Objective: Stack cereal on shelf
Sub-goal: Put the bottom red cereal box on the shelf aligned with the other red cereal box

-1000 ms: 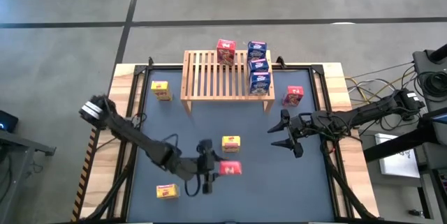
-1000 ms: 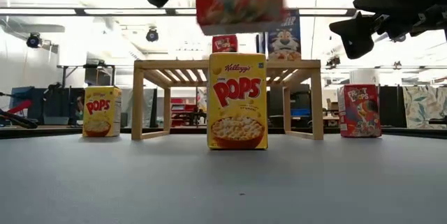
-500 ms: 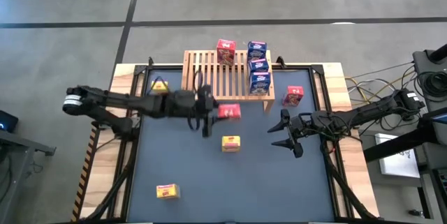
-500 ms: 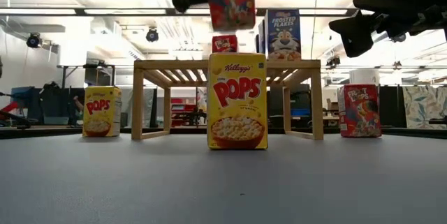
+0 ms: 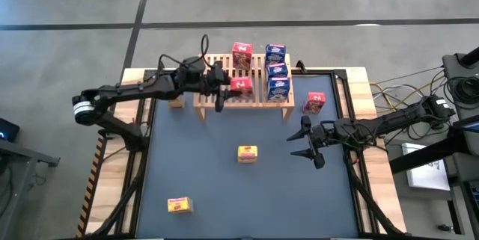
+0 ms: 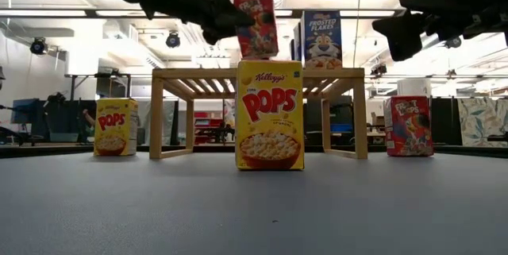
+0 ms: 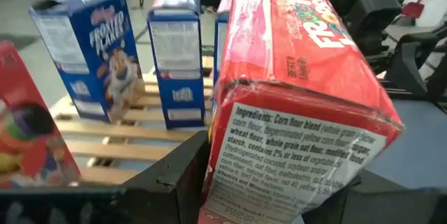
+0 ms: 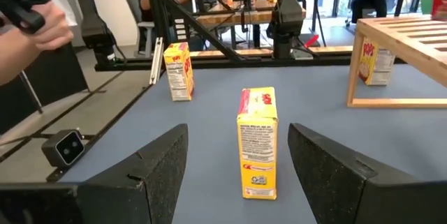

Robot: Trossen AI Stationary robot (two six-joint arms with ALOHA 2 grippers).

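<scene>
My left gripper (image 5: 221,88) is over the near part of the light-wood shelf (image 5: 217,72) and is shut on a red cereal box (image 5: 241,87), which shows upright in the low view (image 6: 255,25). On the slats stand another red box (image 5: 242,54) and three blue boxes (image 5: 277,69). One red box (image 5: 314,103) stands on the mat right of the shelf. Yellow boxes stand at mid-table (image 5: 247,153), near the front left (image 5: 178,205) and left of the shelf (image 6: 115,126). My right gripper (image 5: 305,143) hangs open at the right, above the mat. My left gripper pinches the red box between its two fingers (image 7: 174,175), one on each broad face, by the edge beside the ingredients panel (image 7: 279,154). The fingers come level from the table's left. The box is upright, slightly tilted, just over the slats; whether it touches them cannot be told.
The shelf's left half (image 5: 213,68) has bare slats. The mat (image 5: 194,158) is open between the yellow boxes. The right arm (image 5: 389,124) reaches in from the right edge. A person's hand (image 8: 35,15) shows beyond the table in the right wrist view.
My left gripper has carried the red box from the near middle of the table up and toward the far edge, ending over the shelf's near part. The box stayed upright in the hold.
</scene>
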